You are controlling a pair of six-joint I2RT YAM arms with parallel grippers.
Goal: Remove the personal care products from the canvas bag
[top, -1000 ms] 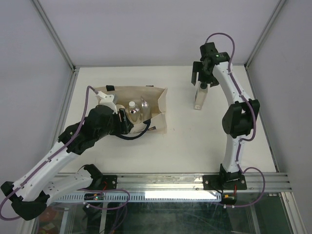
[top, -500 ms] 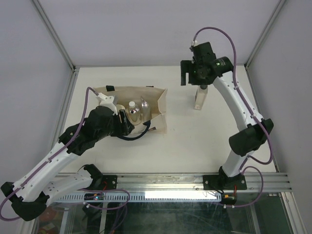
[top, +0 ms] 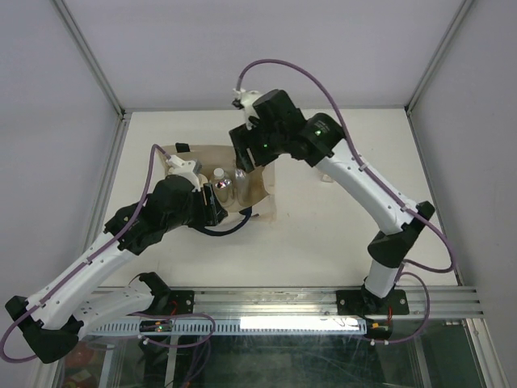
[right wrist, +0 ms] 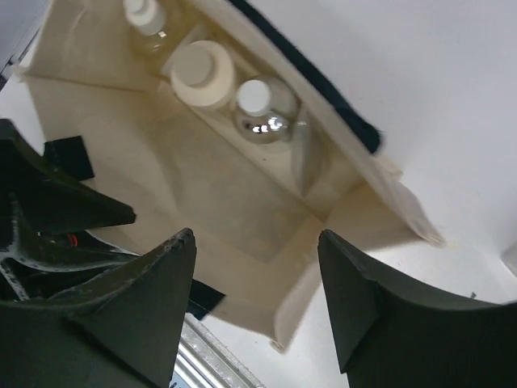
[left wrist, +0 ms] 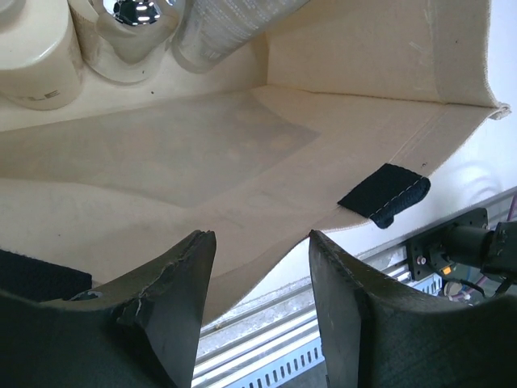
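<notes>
Partway at best — four bottles left inside canvas bag (right wrist: 81,48): clear pale-capped one (right wrist: 145,20), cream one (right wrist: 206,77), silver-topped one (right wrist: 262,117), bunched at one end. Fourth also seen inside, a clear one. Right gripper (right wrist: 257,234) spread wide, empty, over bag mouth; left gripper (left wrist: 260,234) parted at bag rim.
</notes>
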